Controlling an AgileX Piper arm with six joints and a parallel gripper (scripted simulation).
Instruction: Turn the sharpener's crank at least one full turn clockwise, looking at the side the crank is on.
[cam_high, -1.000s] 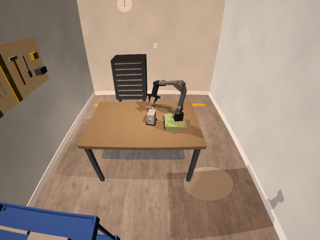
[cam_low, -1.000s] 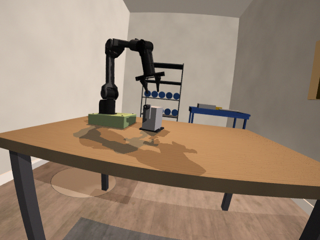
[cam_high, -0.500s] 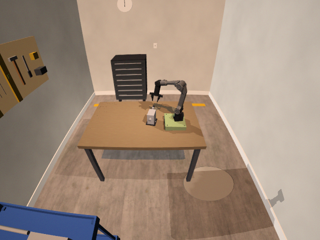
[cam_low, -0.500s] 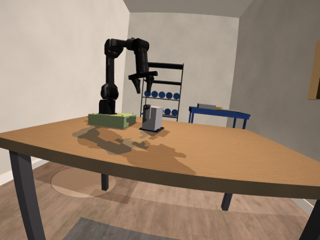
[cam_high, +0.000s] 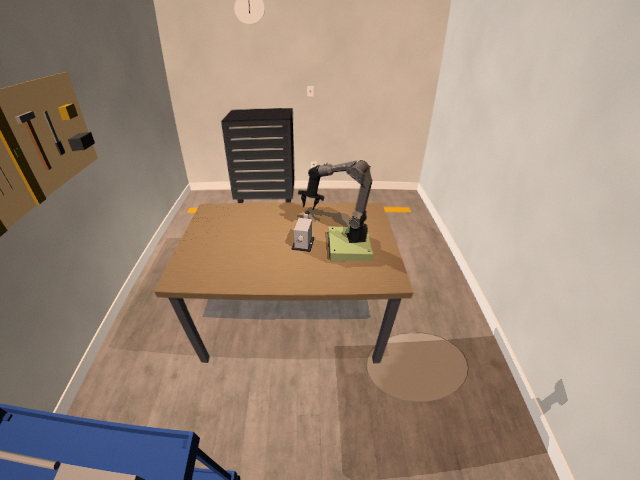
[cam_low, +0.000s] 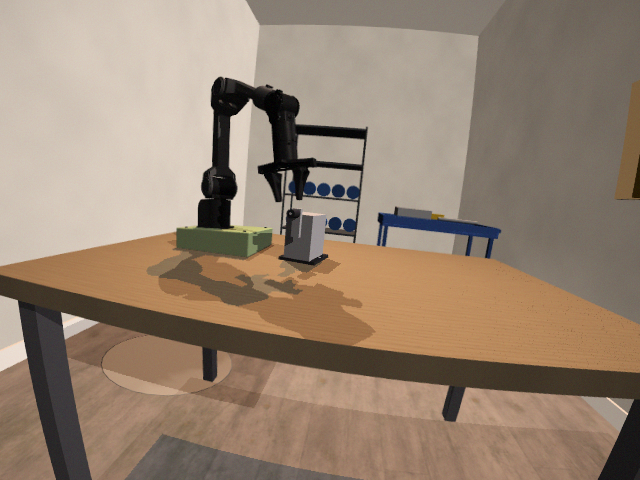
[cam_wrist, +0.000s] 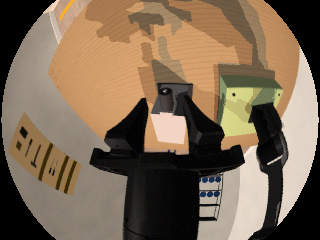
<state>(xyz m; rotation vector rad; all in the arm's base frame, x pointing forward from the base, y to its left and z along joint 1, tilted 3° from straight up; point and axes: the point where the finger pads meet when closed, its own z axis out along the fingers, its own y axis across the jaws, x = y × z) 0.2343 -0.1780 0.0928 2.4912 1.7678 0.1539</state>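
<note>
The sharpener (cam_high: 302, 233) is a small grey box on a dark base, standing on the wooden table beside the arm's green mount. In the exterior view the sharpener (cam_low: 306, 236) shows its dark crank (cam_low: 293, 227) on the left side, with the handle knob near the top. My gripper (cam_low: 285, 193) points straight down, open and empty, a little above the crank side of the sharpener. It also shows in the top view (cam_high: 310, 203). In the wrist view the sharpener's top (cam_wrist: 168, 120) lies between my open fingers, with the crank (cam_wrist: 167, 91) at its far end.
The green arm mount (cam_high: 349, 245) stands right next to the sharpener. A black drawer cabinet (cam_high: 258, 153) stands behind the table. A shelf rack with blue items (cam_low: 325, 191) and a blue bench (cam_low: 436, 227) are beyond the table.
</note>
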